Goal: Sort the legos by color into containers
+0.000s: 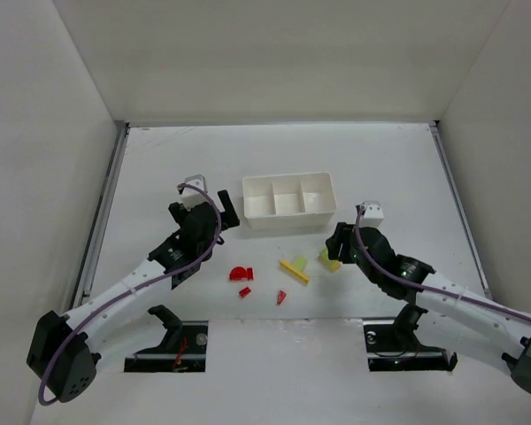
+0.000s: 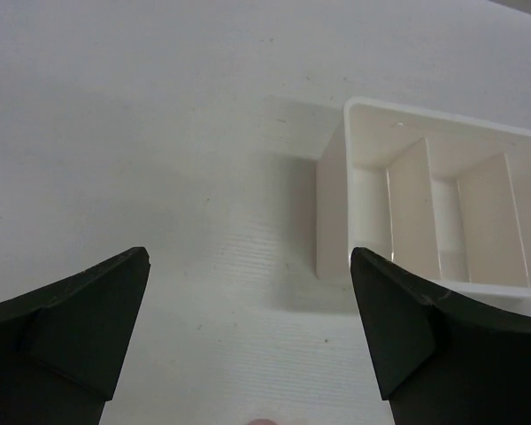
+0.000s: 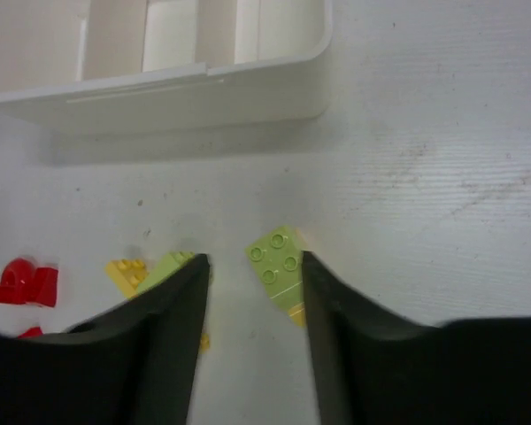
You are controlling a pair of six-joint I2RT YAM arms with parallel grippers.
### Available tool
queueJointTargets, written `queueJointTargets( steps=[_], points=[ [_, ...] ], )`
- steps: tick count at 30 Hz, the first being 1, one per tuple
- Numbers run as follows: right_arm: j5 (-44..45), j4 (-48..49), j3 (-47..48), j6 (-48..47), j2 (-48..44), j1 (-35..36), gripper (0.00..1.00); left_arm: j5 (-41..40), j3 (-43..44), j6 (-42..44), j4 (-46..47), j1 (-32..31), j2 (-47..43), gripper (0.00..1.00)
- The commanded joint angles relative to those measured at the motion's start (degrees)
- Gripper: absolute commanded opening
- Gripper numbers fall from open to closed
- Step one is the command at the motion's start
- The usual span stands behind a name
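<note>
The white three-compartment tray [image 1: 288,200] stands mid-table; its compartments look empty. It also shows in the left wrist view [image 2: 442,204] and the right wrist view [image 3: 177,88]. My left gripper [image 1: 214,215] is open and empty, just left of the tray. My right gripper [image 1: 334,245] is open, low over a light green lego [image 3: 278,261] that lies between its fingers next to the right one. A yellow lego [image 1: 294,270] with another green piece [image 3: 164,266] lies to its left. Red legos [image 1: 242,274] lie further left, with small red bits [image 1: 281,297].
White walls enclose the table on the left, back and right. A metal rail [image 1: 102,212] runs along the left edge. The arm bases [image 1: 173,341] sit at the near edge.
</note>
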Motion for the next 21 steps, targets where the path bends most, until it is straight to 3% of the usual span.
queueJointTargets(
  steps=[1, 4, 10, 11, 14, 15, 17, 19, 21],
  points=[
    [1.08, -0.24, 1.81, -0.40, 0.02, 0.48, 0.64, -1.49, 2.17, 0.33, 3.07, -0.54, -0.71, 1.00],
    [0.73, -0.41, 1.81, -0.31, -0.24, 0.48, 0.71, -0.70, 1.29, 1.12, 5.61, -0.81, -1.50, 1.00],
    [0.55, -1.20, 2.78, -0.31, 3.00, 0.39, 0.67, -0.87, -1.16, -1.07, 8.87, -1.51, -2.03, 1.00],
    [0.55, -1.29, 2.95, -0.31, 3.62, 0.39, 0.60, -1.31, -1.69, -1.86, 9.22, -1.77, -2.90, 1.00],
    [0.64, -1.56, 3.65, -0.22, 5.64, 0.39, 0.28, -0.87, -0.74, -6.07, 5.03, -2.82, -4.75, 1.00],
    [0.46, -1.64, 3.83, -0.22, 6.60, 0.39, 0.24, -0.79, 0.14, -6.35, 3.27, -3.26, -4.76, 1.00],
    [0.72, -1.99, 4.53, -0.22, 8.80, 0.13, 0.25, -0.61, 1.37, -5.92, 0.71, -3.44, -4.41, 1.00],
    [0.90, -2.17, 5.32, -0.31, 10.91, -0.22, 0.40, -0.17, 1.91, -3.73, 0.08, -3.71, -4.32, 0.99],
    [0.46, -2.08, 6.11, -0.57, 13.37, -0.40, 0.52, -0.43, 2.25, -2.93, 0.00, -3.45, -4.06, 0.38]
  ],
)
